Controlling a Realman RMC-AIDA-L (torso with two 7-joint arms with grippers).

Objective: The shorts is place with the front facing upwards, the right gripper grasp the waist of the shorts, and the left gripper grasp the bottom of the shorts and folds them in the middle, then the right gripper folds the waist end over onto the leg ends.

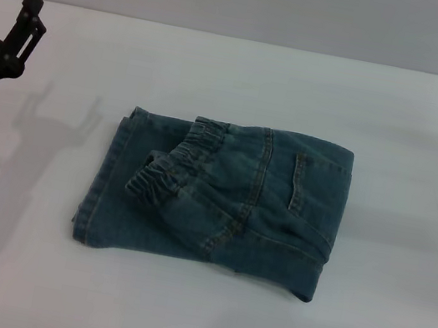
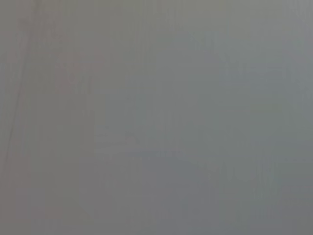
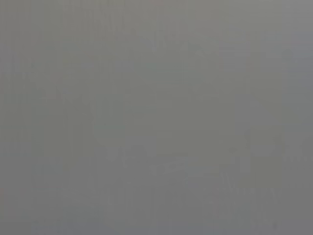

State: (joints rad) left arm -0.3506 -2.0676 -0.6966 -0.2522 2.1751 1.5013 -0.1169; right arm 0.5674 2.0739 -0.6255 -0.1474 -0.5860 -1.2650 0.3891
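A white tabletop (image 1: 199,322) is filling most of the head view, with soft grey shadows lying across its left side and lower right. A plain grey wall (image 1: 256,1) is running along the top of the frame. Both wrist views are showing only flat grey.

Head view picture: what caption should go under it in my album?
Folded blue shorts lie on the white table, left hand raised off to the side.

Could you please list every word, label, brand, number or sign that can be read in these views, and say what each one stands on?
None: no readable text shows in any view.
The shorts: no tag, brand patch or print shows on the folded denim.
The left gripper: plain black, no marking visible.
The table: bare white, no signs.
Both wrist views: blank grey, nothing to read.
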